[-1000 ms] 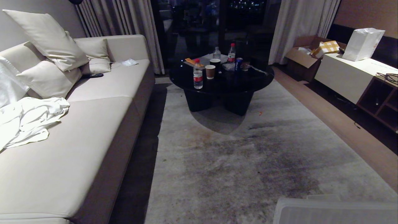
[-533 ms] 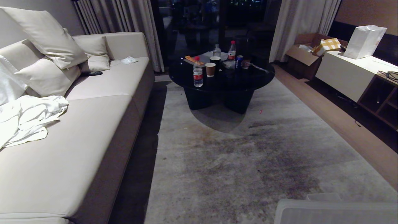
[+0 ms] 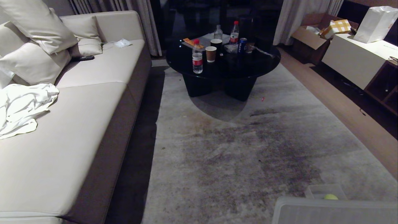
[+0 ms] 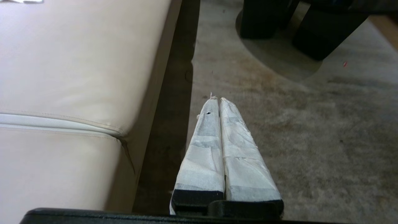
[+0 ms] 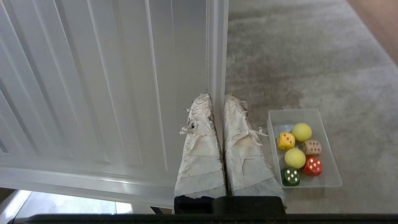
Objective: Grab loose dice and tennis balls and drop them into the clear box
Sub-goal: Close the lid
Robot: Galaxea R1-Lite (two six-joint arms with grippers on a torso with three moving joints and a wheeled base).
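The clear box (image 5: 292,116) stands on the grey carpet and holds all the dice: yellow (image 5: 286,140), tan (image 5: 312,147), red (image 5: 312,166) and dark green (image 5: 290,176). Two tennis balls (image 5: 302,132) (image 5: 295,158) lie among them. In the head view the clear box (image 3: 323,189) shows at the bottom right with one tennis ball (image 3: 330,196) in it. My right gripper (image 5: 219,98) is shut and empty, above the lid's edge beside the box. My left gripper (image 4: 216,99) is shut and empty over the carpet next to the sofa. Neither arm shows in the head view.
A flat ribbed translucent lid (image 5: 108,93) lies next to the box, also seen as the lid (image 3: 335,211) at the bottom right. A beige sofa (image 3: 77,124) runs along the left. A black round table (image 3: 224,65) with bottles and cups stands ahead, a white cabinet (image 3: 351,59) at the right.
The head camera has tipped downward, so the whole scene slid up the picture. The clear box with a tennis ball has come into sight at the bottom right. Nothing itself has moved.
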